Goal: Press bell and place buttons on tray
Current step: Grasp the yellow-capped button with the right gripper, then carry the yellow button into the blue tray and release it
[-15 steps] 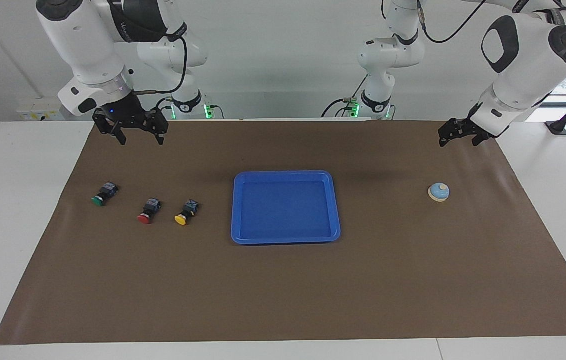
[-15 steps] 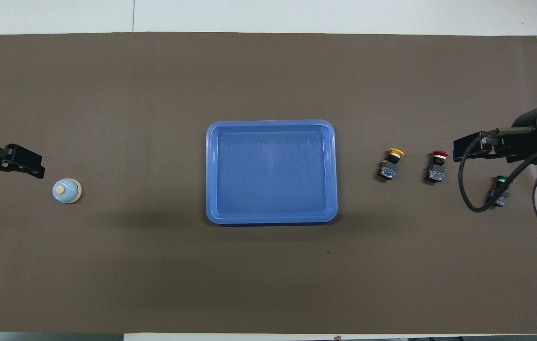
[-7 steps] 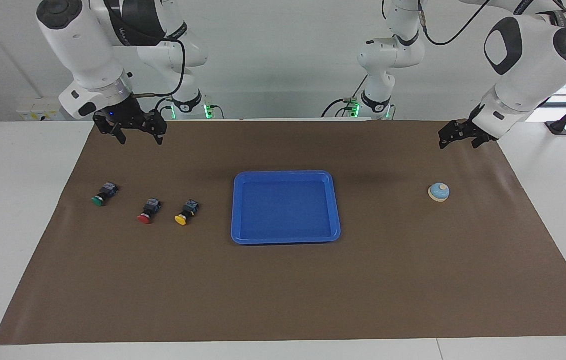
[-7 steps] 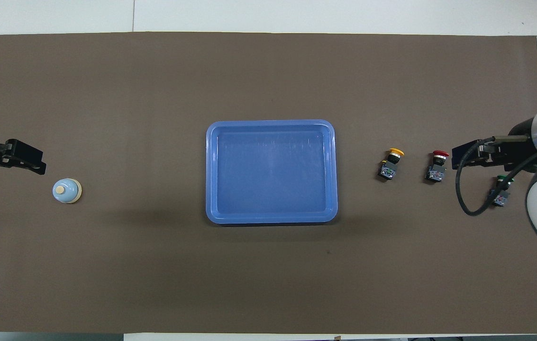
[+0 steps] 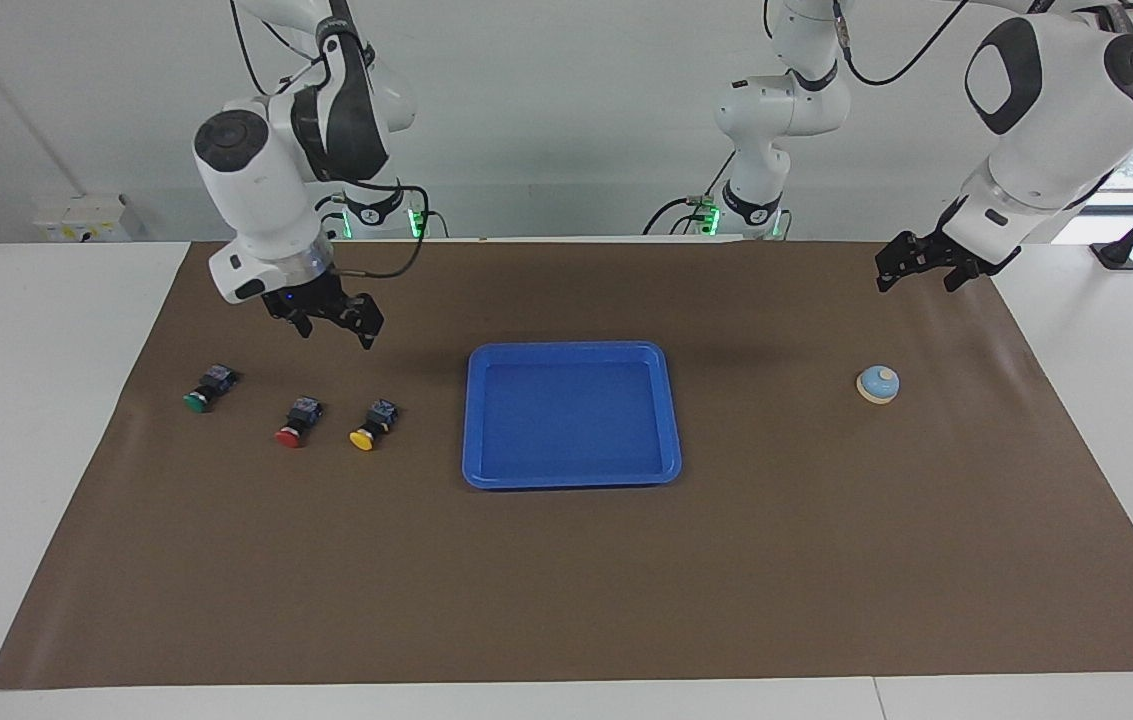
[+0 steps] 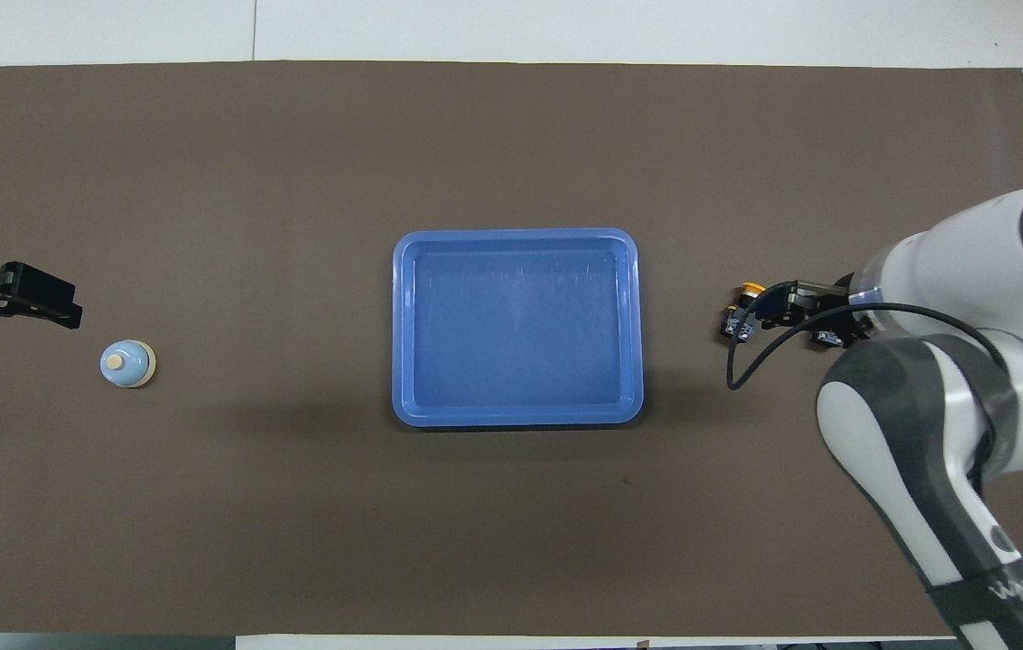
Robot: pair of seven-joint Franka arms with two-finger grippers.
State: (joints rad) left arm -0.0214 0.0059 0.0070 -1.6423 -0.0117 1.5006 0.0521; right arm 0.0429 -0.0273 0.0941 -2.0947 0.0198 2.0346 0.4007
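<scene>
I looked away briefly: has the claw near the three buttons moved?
Yes. The right claw has swung toward the tray and dropped lower, now over the mat near the yellow button.

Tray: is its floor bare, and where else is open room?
The tray holds nothing. The mat lies bare between tray and bell. It is crowded by the yellow button, red button and green button.

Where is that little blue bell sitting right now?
The bell sits on the brown mat toward the left arm's end of the table, well apart from the blue tray at the middle, with the left gripper raised nearby.
</scene>
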